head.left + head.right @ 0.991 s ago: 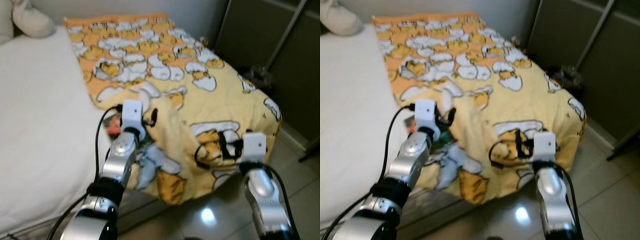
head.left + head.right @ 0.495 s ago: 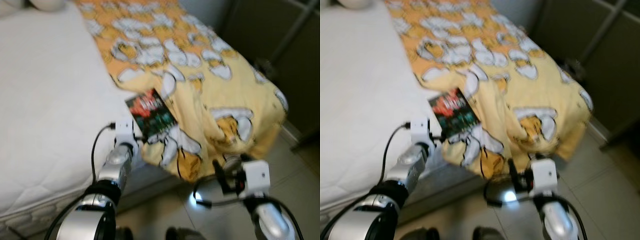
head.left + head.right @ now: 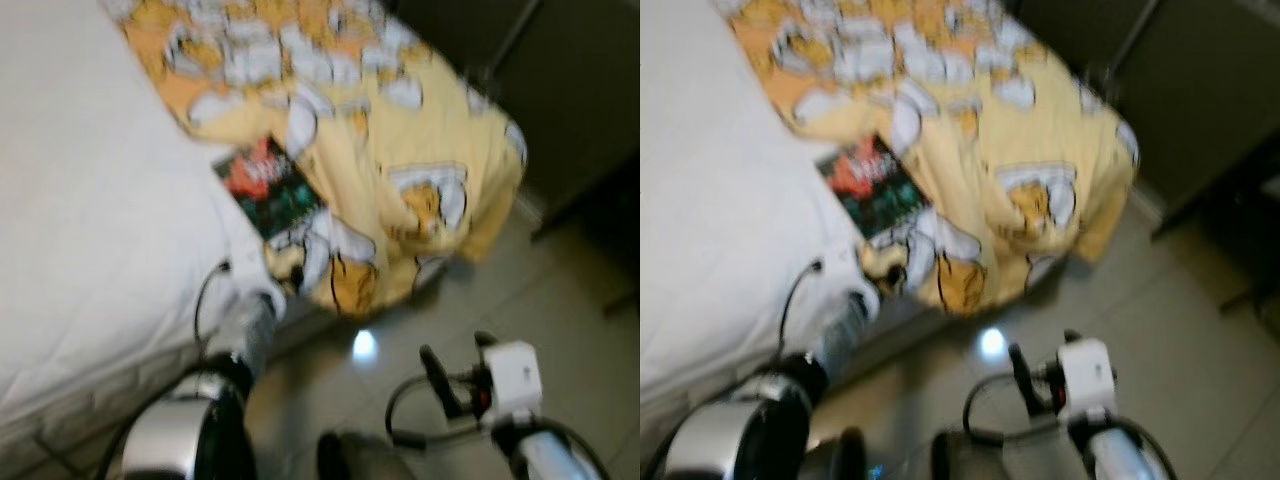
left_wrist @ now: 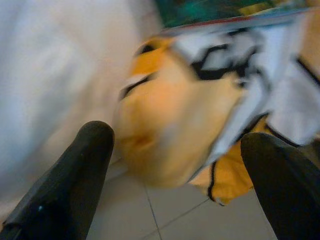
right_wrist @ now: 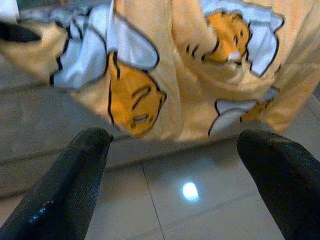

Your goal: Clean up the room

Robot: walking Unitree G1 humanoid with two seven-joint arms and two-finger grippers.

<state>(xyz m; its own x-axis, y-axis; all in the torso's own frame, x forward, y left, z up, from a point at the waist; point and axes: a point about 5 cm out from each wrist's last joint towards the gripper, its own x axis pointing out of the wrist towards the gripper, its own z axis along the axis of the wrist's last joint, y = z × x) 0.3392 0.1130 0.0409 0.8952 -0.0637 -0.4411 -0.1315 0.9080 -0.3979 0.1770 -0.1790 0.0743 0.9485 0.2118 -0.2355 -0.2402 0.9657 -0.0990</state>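
The robot is standing by the bed (image 3: 90,200) and looking down at it, and the head pictures are coming out blurry. A yellow blanket (image 3: 400,130) with cartoon pictures is lying over the foot of the bed, and its edge is hanging down toward the shiny floor (image 3: 560,290). A dark book (image 3: 270,185) with red and green on the cover is lying on top of the blanket's edge, and its whole cover is showing.

The step in hand is probably tidying the bed, and the book looks like the thing to pick up. Next, a gripper needs to go up to the book and close on it, without grabbing the blanket too.

The left gripper (image 4: 175,165) is at the edge of the bed, about level with the top of it, right by the blanket's drooping corner. Its two fingers are standing wide apart and holding nothing.

The right gripper (image 5: 175,170) is hanging over the floor and pointing at the hanging blanket. Its fingers are spread wide too, and touching nothing
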